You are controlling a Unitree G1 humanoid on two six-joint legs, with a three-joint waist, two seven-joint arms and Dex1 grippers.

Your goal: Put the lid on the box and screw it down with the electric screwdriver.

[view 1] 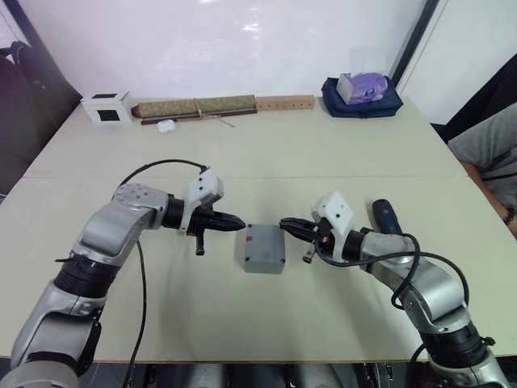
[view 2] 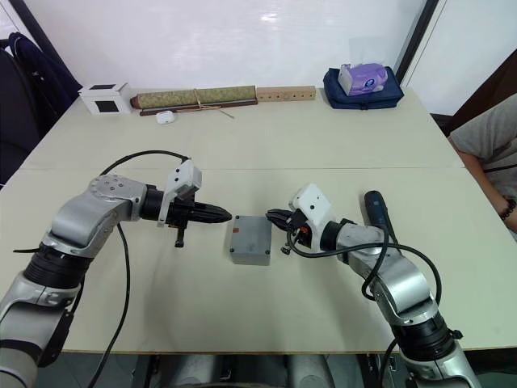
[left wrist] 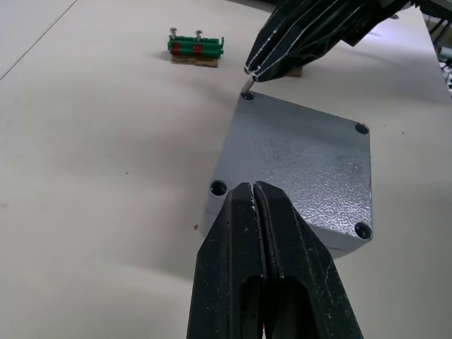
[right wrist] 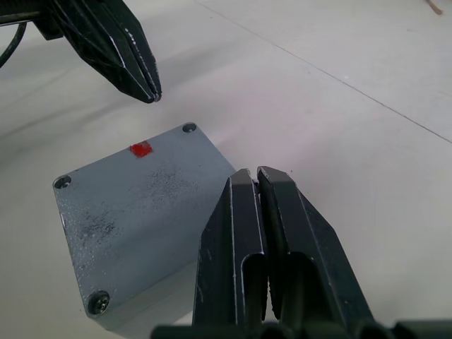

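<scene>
Tabletop (view 1: pixel 266 323): shut claws (view 1: pixel 238 221) flanking box (view 1: pixel 264 249)

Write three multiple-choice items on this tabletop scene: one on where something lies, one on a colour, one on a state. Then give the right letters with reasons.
1. Where does the electric screwdriver lie?
A. On the table beside the right arm, apart from the grey box
B. On top of the grey box
C. Against the white box at the far edge

2. What colour is the small mark on the top of the grey box?
A. Green
B. Red
C. Yellow

3. How do the fingers of the left gripper and the right gripper stand?
A. Both wide open
B. One open, one shut
C. Both shut, the right one holding a screw

Answers:
1 A: it lies flat on the table by the right forearm, away from the box.
2 B: the right wrist view shows a red square on the top face.
3 C: each wrist view shows its finger pair pressed together, the right pair on a screw.
</scene>
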